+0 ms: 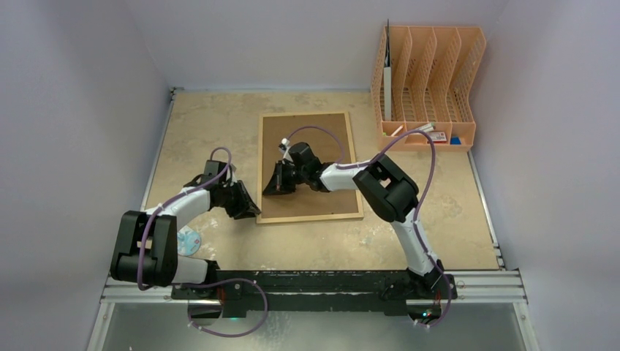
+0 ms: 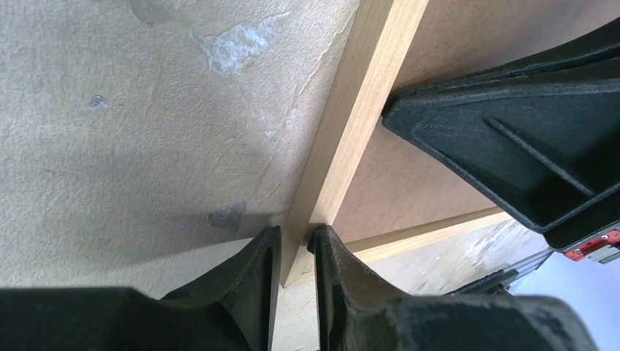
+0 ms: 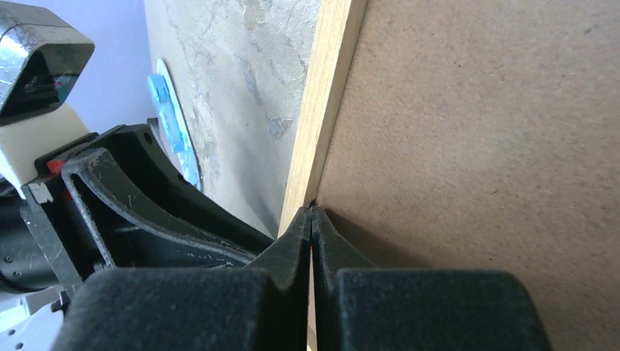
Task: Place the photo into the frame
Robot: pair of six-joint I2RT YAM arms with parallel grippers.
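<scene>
Lying back-up at bench centre, the frame [image 1: 314, 201] shows its brown fibreboard panel inside a thin light-wood border. Its long edges run 12 to 6 o'clock and sit slightly skewed to the bench [image 1: 197, 131] edges.

Left end effector [image 1: 252, 208]: at the frame's 7 o'clock corner. In the left wrist view the fingers [image 2: 267, 256] stand slightly parted with the wood border between them, right at the corner. Whether they actually press the wood cannot be told.

Right end effector [image 1: 272, 186]: pressed together, nothing between the fingers. The joined tip rests on the fibreboard just inside the 9 o'clock border, touching or nearly touching the inner edge of the wood. The right arm crosses over the panel from the 4 o'clock side.

Both end effectors are close together along the same border – little room between them.

Margins around the frame:
- 9 o'clock: broad strip of bench up to the side wall, partly taken by the left arm.
- 3 o'clock: comparable strip out to the side rail.
- 12 o'clock: narrow strip to the back wall.
- 6 o'clock: moderate strip to the base rail.

Other items: an orange file organiser [image 1: 428, 80] at 1 o'clock, well apart from the frame; a pale blue round disc [image 1: 188, 240] at 8 o'clock, beside the left arm.
</scene>
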